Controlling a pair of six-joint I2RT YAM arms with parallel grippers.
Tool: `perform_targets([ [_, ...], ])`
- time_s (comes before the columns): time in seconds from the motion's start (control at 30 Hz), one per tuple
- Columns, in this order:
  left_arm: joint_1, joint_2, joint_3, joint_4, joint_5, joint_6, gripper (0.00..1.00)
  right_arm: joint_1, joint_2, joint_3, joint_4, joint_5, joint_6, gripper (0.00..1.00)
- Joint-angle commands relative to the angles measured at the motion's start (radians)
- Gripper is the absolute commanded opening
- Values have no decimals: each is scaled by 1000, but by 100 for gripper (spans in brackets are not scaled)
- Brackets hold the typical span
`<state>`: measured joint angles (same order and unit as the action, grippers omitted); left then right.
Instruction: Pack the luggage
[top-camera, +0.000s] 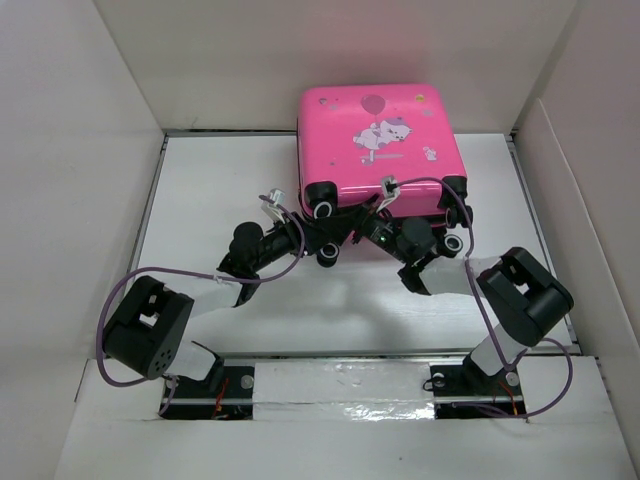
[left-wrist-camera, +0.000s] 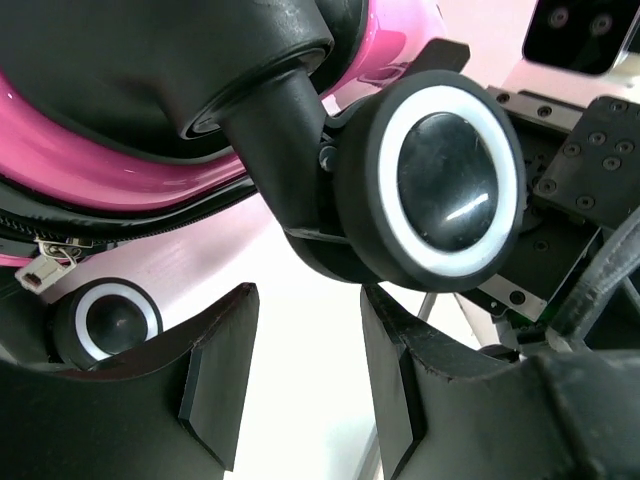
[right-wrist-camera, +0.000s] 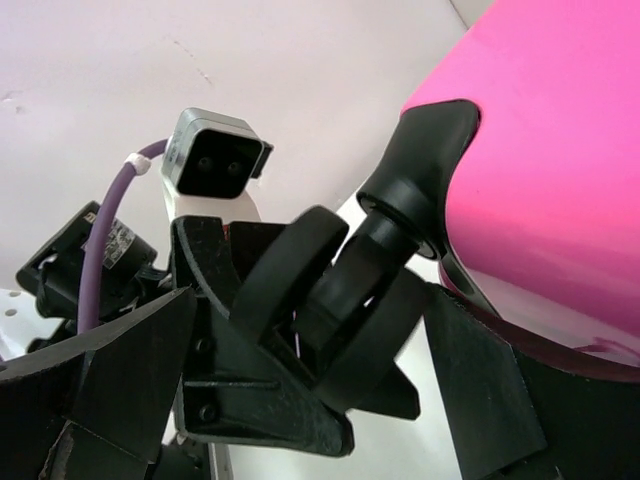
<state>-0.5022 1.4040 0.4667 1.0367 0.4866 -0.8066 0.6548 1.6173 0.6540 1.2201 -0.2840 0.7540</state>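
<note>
Luggage (top-camera: 380, 140) lies flat on the white table (top-camera: 220, 200) toward 12 to 1 o'clock, closed, with its printed pink face up and its black wheels along the 6 o'clock edge. A white cartoon animal and a balloon show on the glossy lid. Both arms reach in to that wheeled edge from 6 o'clock, the left from about 7 and the right from about 5, and they meet close together just below the shell.

In the left wrist view the left fingers (left-wrist-camera: 215, 380) stand partly apart with only bare table between them. A white-ringed wheel (left-wrist-camera: 445, 180) hangs just above the gap, toward 1 o'clock, on its black stem under the pink shell. Whether it touches a finger I cannot tell. A second wheel (left-wrist-camera: 105, 325) sits at 8 o'clock, and a small zip pull (left-wrist-camera: 40, 265) hangs from the dark zip line above it.

In the right wrist view the right fingers (right-wrist-camera: 480, 400) are spread wide, and a black wheel (right-wrist-camera: 330, 300) of the case sits between them, with no clear contact visible. The left arm's wrist camera (right-wrist-camera: 215, 155) shows at 11 o'clock, beyond that wheel.
</note>
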Motion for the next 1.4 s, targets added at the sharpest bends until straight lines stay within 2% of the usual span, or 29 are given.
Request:
perform_targets([
  [0.0, -1, -33, 38, 72, 20, 4, 42, 2, 3, 65, -51, -12, -41, 100],
  [0.3, -1, -34, 39, 52, 9, 21, 42, 2, -2, 91, -159, 20, -44, 100],
  [0.37, -1, -34, 39, 54, 7, 23, 42, 2, -7, 91, -160, 28, -47, 94],
  [0.43, -1, -36, 39, 52, 9, 26, 42, 2, -8, 91, -160, 42, -47, 82],
  [0.5, -1, -42, 35, 45, 1, 33, 42, 2, -13, 95, -174, 55, -56, 64],
  [0.53, -1, -46, 33, 37, -2, 38, 42, 2, -16, 98, -185, 63, -64, 48],
  [0.63, -1, -74, 30, -24, -31, 81, 42, 2, -37, 104, -241, 112, -102, 37],
  [0.67, -1, -85, 29, -42, -43, 96, 42, 11, -45, 107, -255, 124, -113, 29],
  [0.73, -1, -123, 23, -125, -95, 130, 42, 22, -71, 104, -292, 166, -146, 20],
  [0.87, -1, -201, 0, -303, -273, 228, 40, 52, -131, 98, -370, 226, -208, 15],
  [1.0, -1, -247, -14, -381, -382, 265, 40, 74, -187, 90, -445, 275, -257, 12],
  [1.07, -1, -247, -13, -394, -402, 277, 41, 83, -217, 85, -467, 311, -280, 11],
  [1.2, -1, -183, 6, -360, -395, 308, 53, 83, -247, 84, -490, 315, -292, 11],
  [1.37, -1, -94, 9, -251, -353, 320, 51, 83, -255, 91, -499, 313, -301, 11],
])
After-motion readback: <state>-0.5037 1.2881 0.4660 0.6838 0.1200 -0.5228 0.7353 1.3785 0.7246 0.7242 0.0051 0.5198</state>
